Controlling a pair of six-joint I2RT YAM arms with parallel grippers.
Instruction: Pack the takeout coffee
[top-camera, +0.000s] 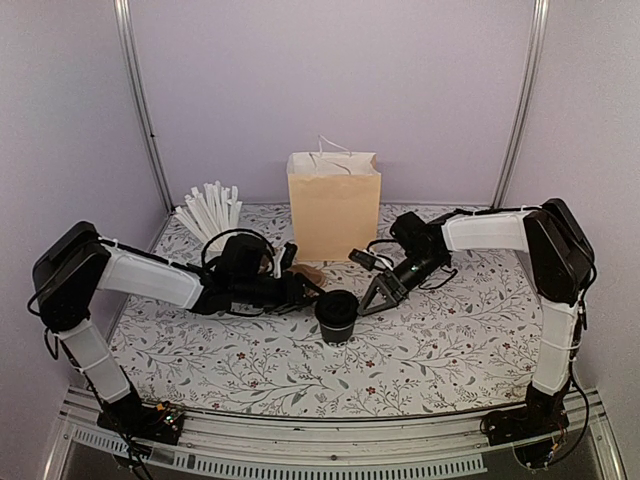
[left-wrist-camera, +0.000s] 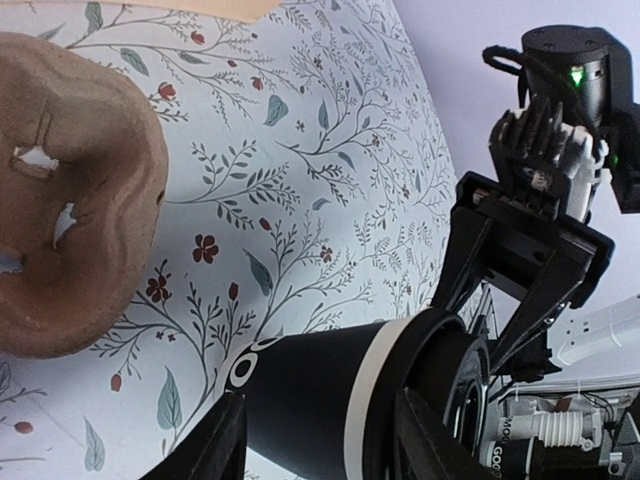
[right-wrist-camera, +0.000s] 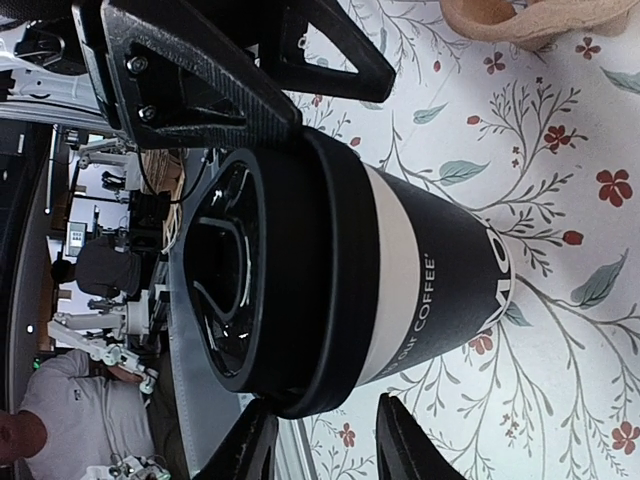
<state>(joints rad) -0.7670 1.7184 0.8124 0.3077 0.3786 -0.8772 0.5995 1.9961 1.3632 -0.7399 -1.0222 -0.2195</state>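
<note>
Black paper cup (top-camera: 337, 318), with its lid (right-wrist-camera: 250, 280) on, stands upright on the counter (top-camera: 440, 340) directly in front of the paper bag (top-camera: 333, 215). A white band (right-wrist-camera: 395, 280) shows just under the lid, a printed stripe on the cup wall. The left claw (top-camera: 310, 290) sits in front of the bag on its left side and the right claw (top-camera: 372, 300) in front on its right side, so the cup is flanked from opposite sides. Both are rolled so that one finger lies at lid height and the other lower on the wall. Each stands roughly half open with nothing clamped between its fingers. I cannot tell whether the tips touch the cup. Judgement: this two-sided bracket steadies a light, tall cup against tipping while the lid is dealt with or one claw takes hold. The brown pulp carrier (left-wrist-camera: 80, 200) lies flat in front of the bag's left half, nearer the bag than the cup is, probably staged as a holder. The bag stands upright with handles up and mouth open, so packing calls for a lift over its rim. The white sticks (top-camera: 212, 208) stand left of the bag, apart.
</note>
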